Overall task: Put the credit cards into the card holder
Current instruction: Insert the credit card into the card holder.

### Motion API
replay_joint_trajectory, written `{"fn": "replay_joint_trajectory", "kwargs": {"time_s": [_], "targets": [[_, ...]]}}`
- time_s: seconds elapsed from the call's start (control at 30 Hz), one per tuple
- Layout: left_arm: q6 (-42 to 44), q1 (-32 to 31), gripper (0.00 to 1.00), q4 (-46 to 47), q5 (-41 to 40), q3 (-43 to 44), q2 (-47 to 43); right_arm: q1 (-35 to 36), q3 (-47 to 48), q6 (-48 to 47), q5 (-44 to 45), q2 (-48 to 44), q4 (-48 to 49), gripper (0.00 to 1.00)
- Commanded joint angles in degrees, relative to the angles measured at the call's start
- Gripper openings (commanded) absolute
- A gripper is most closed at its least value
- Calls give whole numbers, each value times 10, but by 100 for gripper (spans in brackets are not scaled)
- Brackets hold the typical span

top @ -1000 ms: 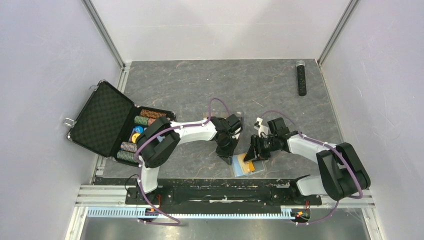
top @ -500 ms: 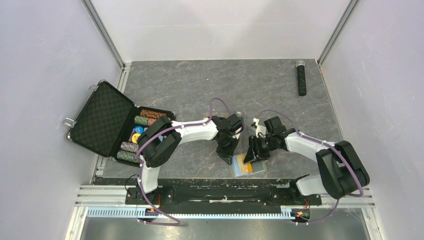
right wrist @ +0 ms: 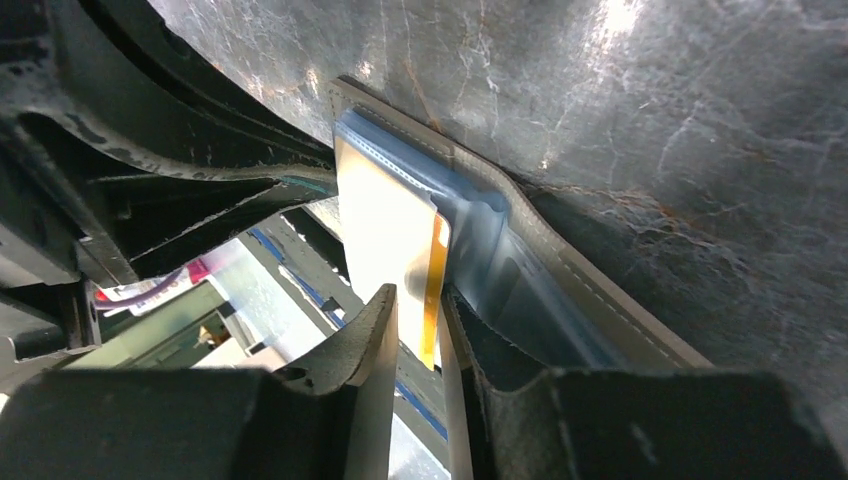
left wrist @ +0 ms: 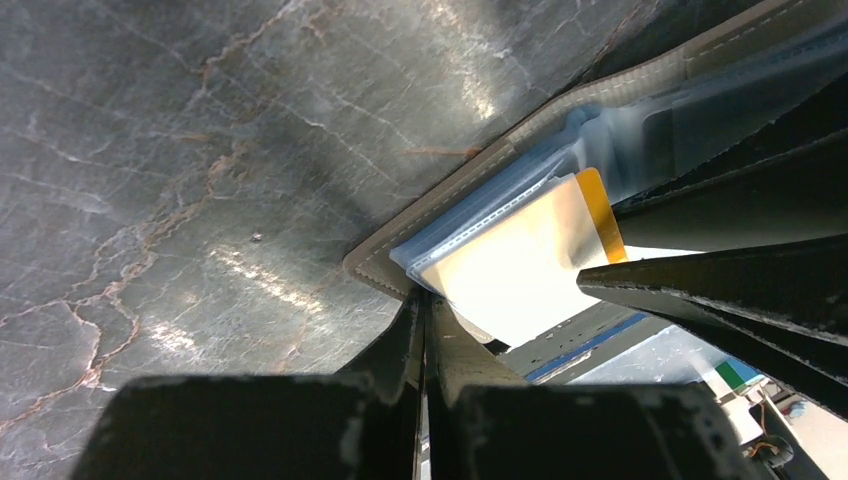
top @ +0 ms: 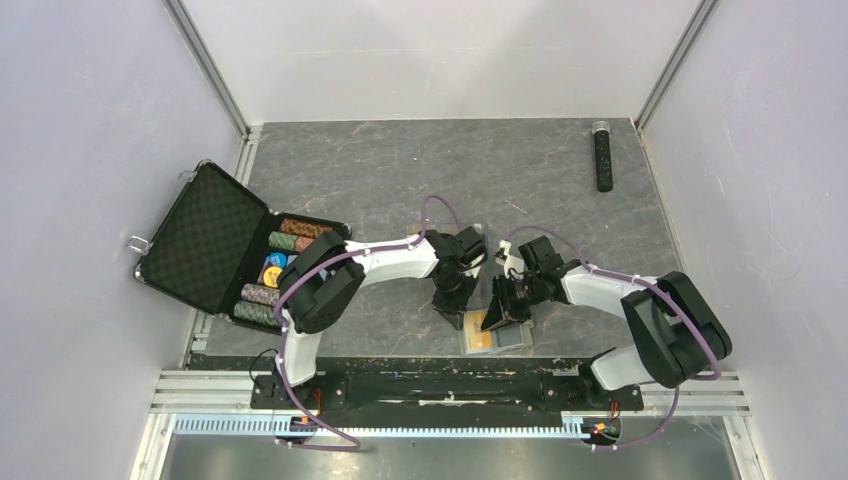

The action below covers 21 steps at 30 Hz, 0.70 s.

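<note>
The taupe card holder (top: 512,338) lies open at the table's near edge, light blue inside. An orange-gold credit card (top: 481,342) sits partly in its clear pocket, its end sticking out. In the left wrist view my left gripper (left wrist: 422,300) is shut, tips pinching the corner of the holder (left wrist: 480,165) beside the card (left wrist: 520,260). In the right wrist view my right gripper (right wrist: 420,330) is part open at the card's (right wrist: 385,230) orange end, at the mouth of the holder's (right wrist: 560,270) pocket. From above, the left gripper (top: 455,318) and right gripper (top: 495,320) flank the holder. No other cards show.
An open black poker-chip case (top: 215,240) with several chip stacks lies at the left. A black stick-shaped object (top: 603,155) lies at the far right. The black rail of the arm bases (top: 450,385) runs just in front of the holder.
My right gripper has moved left and nearer over the holder, and the card has slid further into the pocket. The left gripper has stayed on the holder's corner.
</note>
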Motion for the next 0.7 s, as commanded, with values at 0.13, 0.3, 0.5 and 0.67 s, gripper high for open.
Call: {"fn": "replay_joint_trajectory", "kwargs": {"time_s": [0.13,0.3,0.5,0.67], "targets": [[19,28,2,40,-25,2,25,14,-1,68,-57,32,151,25],[30,62,4,31,-28,21,15,15,25,102,-52,66,210,26],[46,91,18,3,-59,39,-17,22,66,137,-44,91,245,31],[42,103,33,-7,-81,12,-66,22,88,92,-22,82,172,43]]}}
